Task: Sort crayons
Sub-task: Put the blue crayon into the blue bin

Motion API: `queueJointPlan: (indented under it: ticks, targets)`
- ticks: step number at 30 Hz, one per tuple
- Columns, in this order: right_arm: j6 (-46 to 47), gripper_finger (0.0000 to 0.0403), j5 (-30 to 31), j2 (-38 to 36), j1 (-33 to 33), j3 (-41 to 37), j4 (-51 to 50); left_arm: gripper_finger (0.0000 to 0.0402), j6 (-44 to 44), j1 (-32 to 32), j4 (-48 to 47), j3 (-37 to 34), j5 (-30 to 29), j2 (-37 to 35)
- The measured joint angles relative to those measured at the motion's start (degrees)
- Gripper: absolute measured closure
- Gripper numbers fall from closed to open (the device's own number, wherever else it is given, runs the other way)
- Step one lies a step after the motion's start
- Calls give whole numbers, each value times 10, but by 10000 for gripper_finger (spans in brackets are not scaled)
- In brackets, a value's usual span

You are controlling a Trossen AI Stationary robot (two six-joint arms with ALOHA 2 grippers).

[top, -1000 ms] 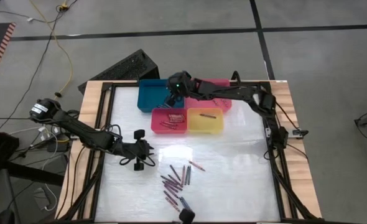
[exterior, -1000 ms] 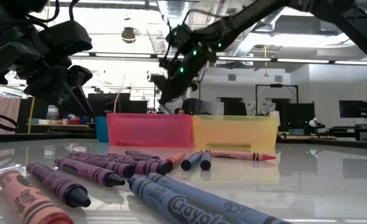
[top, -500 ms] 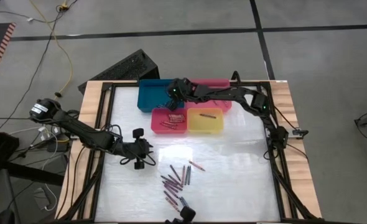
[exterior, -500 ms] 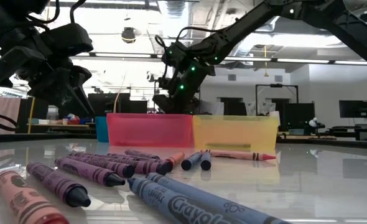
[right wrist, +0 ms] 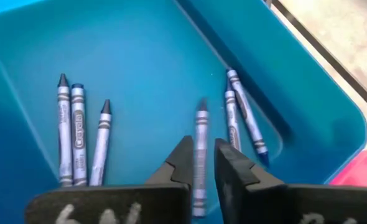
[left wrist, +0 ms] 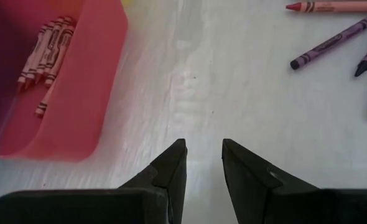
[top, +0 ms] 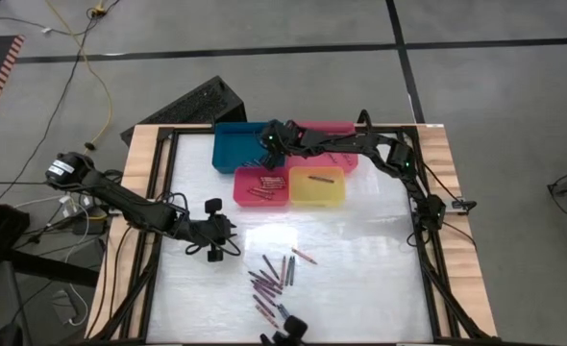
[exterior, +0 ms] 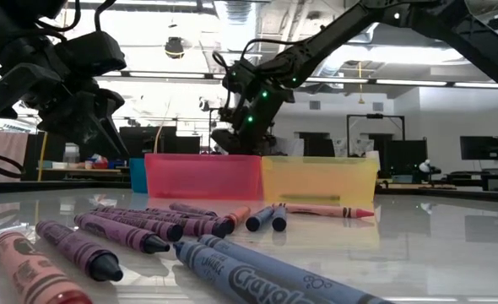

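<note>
While the right gripper [right wrist: 201,163] hangs low over the blue tray [right wrist: 146,56], its fingers stand a narrow slot apart with a blue crayon [right wrist: 200,149] showing in the gap. The crayon looks slightly blurred, so I judge it is being let go, though whether the pads still touch it I cannot tell. Ahead of the fingertips and to either side lie the blue crayons already sorted [right wrist: 78,127] — three together on one side, two against the tray wall on the other.

To finish this step well, the jaws should part a little more before the arm rises, so the crayon drops flat on the tray floor rather than being dragged out. A straight lift clear of the tray rim comes next, since the pink tray [top: 324,128] sits just beside it and the red tray [top: 261,186] and yellow tray [top: 318,187] lie just in front.

The left gripper [left wrist: 204,163] waits, part open and holding nothing, over bare table beside the red tray, with purple crayons [left wrist: 333,42] further ahead of it. The unsorted crayons [top: 272,277] lie in a loose cluster at the near side of the table [top: 360,269], well apart from the right gripper — the next reach is long, and picking an outlying one first should avoid knocking its neighbours.
</note>
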Motion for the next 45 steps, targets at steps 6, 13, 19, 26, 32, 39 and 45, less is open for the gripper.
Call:
queueJointPlan:
  ticks: [6, 13, 19, 26, 32, 39, 45]
  targets:
    - [0, 344, -1, 0, -4, 0, -7, 307, 1, 0, 0, 0, -1, 0]
    - [-25, 343, -9, -28, -1, 6, -41, 307, 0, 0, 0, 0, -1, 0]
    - [-1, 343, -73, -72, 16, 57, -197, 307, -2, 0, -1, 0, -1, 0]
    - [89, 343, -180, -114, 87, 76, -401, 307, -10, 0, -5, 0, 1, 0]
    - [94, 343, -197, -114, 203, 75, -467, 307, -12, 0, -4, 0, 0, 0]
    - [-23, 343, -197, -95, 343, 73, -410, 307, -12, 0, -3, 0, -2, 0]
    - [-112, 343, -182, -78, 430, 74, -356, 307, -9, 0, 3, 0, -5, 0]
